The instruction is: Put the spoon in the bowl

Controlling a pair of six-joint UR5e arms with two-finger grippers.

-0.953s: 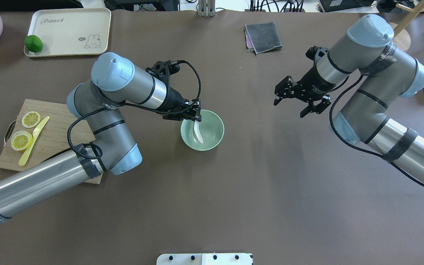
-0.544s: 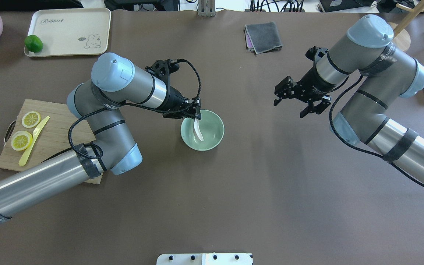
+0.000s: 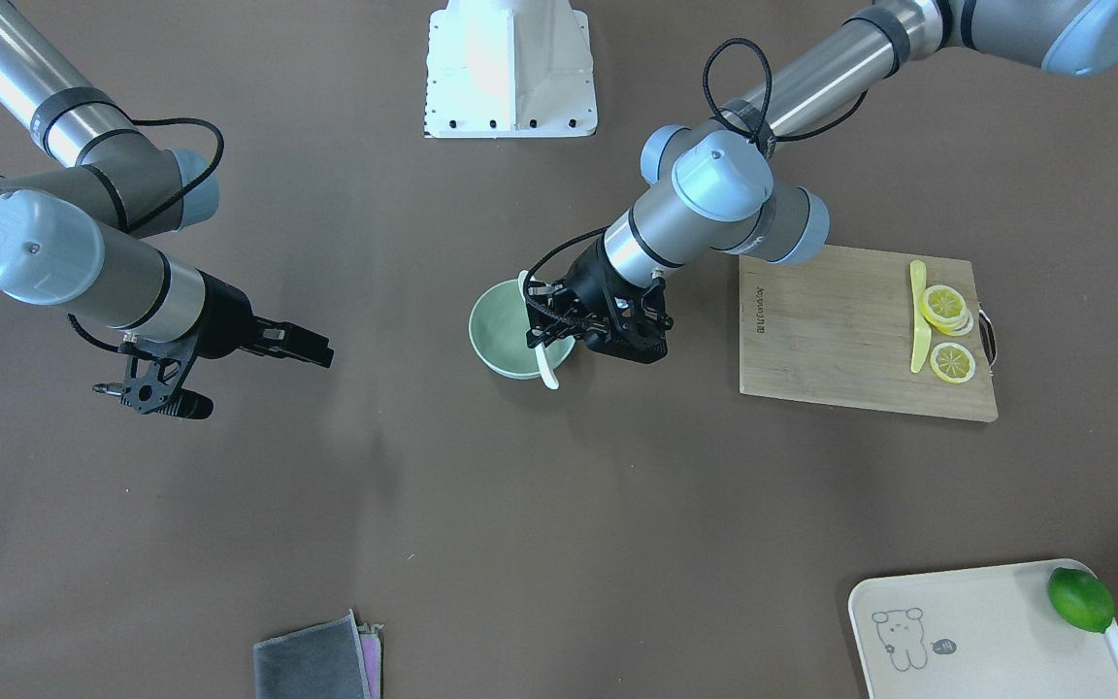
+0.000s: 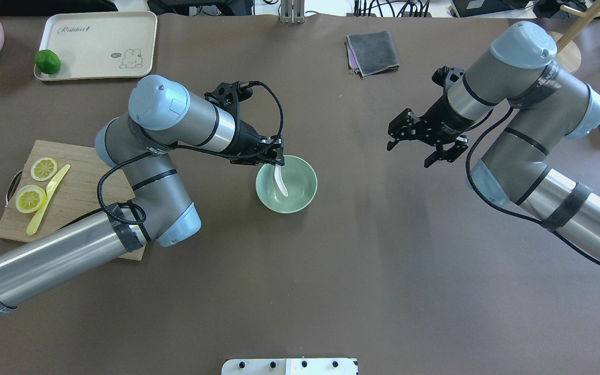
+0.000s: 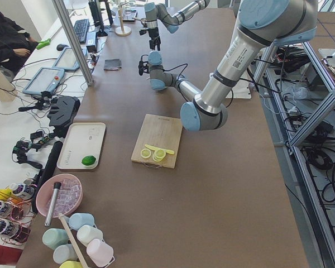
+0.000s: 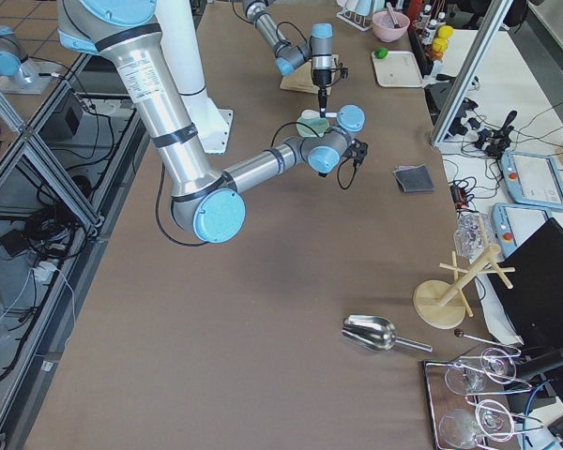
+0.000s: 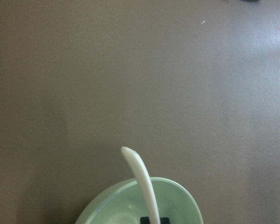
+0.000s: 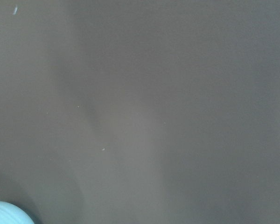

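Idling spread open and empty with the right gripper point(image 4: 409, 154) well off at 3 o'clock of the bowl point(image 4: 302, 197), pinching shut with the nearer left gripper point(image 4: 278, 162) at its 11 o'clock rim on the spoon point(image 4: 280, 182), scoop down inside, long axis 12-to-6.

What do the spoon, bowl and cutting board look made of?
The spoon is glossy white with a thick wall and bright sheen: it looks ceramic, though melamine can't be ruled out. The bowl is pale mint with smooth matte walls and no glare: probably plastic or fibre composite, possibly matte-glazed ceramic. The cutting board is pale with strip grain and looks unvarnished: likely bamboo.
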